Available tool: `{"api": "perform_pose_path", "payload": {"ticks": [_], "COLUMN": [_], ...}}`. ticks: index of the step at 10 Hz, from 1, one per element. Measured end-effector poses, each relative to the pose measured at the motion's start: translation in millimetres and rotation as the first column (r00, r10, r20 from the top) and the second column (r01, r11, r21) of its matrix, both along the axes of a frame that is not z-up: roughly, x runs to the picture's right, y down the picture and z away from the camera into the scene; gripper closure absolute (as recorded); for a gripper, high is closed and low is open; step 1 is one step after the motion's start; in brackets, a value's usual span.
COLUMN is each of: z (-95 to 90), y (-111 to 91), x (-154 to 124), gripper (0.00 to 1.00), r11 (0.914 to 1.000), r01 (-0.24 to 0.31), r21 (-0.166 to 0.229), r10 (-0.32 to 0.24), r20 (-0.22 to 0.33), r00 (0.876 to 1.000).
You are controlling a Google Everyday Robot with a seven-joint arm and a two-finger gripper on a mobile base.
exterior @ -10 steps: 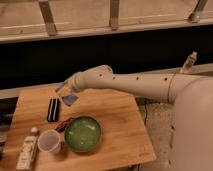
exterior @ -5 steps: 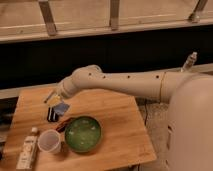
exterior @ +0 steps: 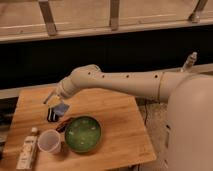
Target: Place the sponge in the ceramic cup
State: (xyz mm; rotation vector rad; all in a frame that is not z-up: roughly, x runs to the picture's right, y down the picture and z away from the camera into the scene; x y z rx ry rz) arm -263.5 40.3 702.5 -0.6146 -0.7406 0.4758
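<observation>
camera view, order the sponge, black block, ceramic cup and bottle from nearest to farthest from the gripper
From the gripper, over the table's left part:
1. sponge, held in it
2. black block, just below it
3. ceramic cup, front left
4. bottle, lying at the front left corner

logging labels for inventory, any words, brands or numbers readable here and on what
None readable.
Pale bottle at front left: any print is too blurred to read.
Claw, shut on the sponge by the black block: no markings show.
Ceramic cup, green bowl: plain.
</observation>
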Motion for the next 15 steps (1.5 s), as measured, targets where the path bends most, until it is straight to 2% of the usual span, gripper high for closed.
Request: {"api": "perform_pose_path", "payload": {"ticks": [1, 3, 5, 9, 11, 15], "z": [0.3, -14.7, -39.6, -68.5, -73.4, -70.5], "y": [6, 24, 42, 58, 71, 102], "x": [-10, -33, -52, -56, -53, -56], "gripper": [0.8, 0.8, 0.8, 0.8, 0.8, 0.8], "r11": [0.9998, 0.9991, 0.9979, 0.9977, 0.9987, 1.0], "r01": [0.017, 0.042, 0.062, 0.056, 0.038, 0.001], "r21": [-0.006, -0.003, 0.015, 0.039, 0.033, -0.006], "r10": [-0.016, -0.042, -0.064, -0.061, -0.042, 0.0], "r20": [0.019, 0.066, 0.109, 0.14, 0.146, 0.163], "r00": [1.0, 0.997, 0.992, 0.988, 0.988, 0.987]}}
